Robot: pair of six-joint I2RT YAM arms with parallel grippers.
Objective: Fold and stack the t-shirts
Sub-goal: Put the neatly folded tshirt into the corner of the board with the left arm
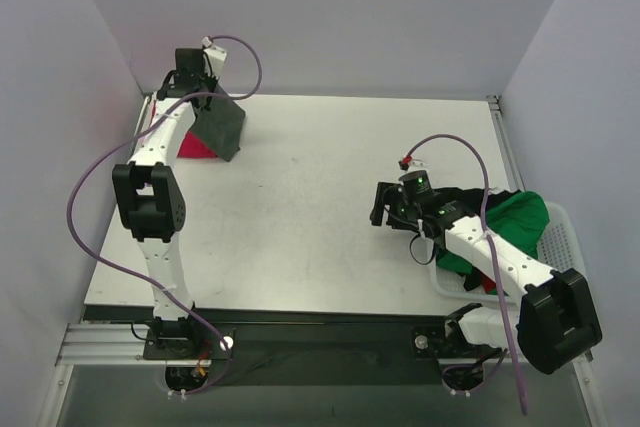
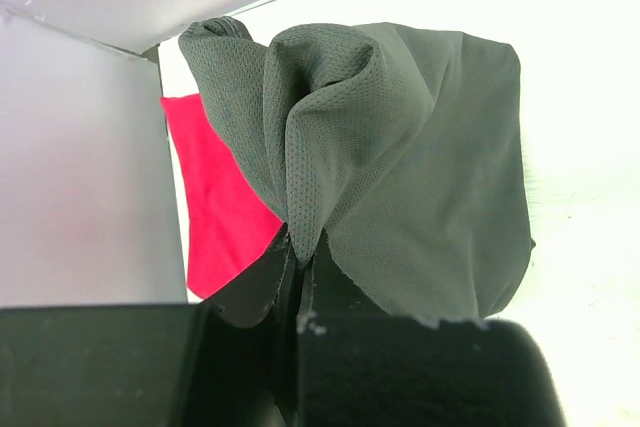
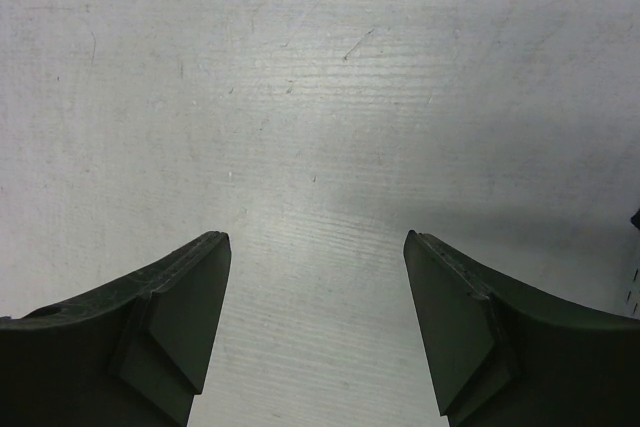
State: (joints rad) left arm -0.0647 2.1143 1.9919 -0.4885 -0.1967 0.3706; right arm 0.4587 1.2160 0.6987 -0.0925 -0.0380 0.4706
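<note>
At the table's far left corner my left gripper (image 1: pixel 205 97) is shut on a bunched fold of the dark grey-green t-shirt (image 1: pixel 224 127). From the jaws (image 2: pixel 300 259) the mesh cloth (image 2: pixel 400 177) hangs, draping down to the table. A magenta-red t-shirt (image 1: pixel 194 147) lies flat beneath and beside it (image 2: pixel 215 197), against the left wall. A bright green t-shirt (image 1: pixel 518 217) is heaped in the basket on the right with black cloth (image 1: pixel 500 196) at its far edge. My right gripper (image 1: pixel 379 209) hovers open over bare table (image 3: pixel 315 247), left of the basket, with nothing between its fingers.
The white plastic basket (image 1: pixel 562 237) stands at the table's right edge, partly under my right arm, and a scrap of red (image 1: pixel 490 285) shows in it. Walls close in the table at the left, back and right. The table top (image 1: pixel 320 197) lies between the two arms.
</note>
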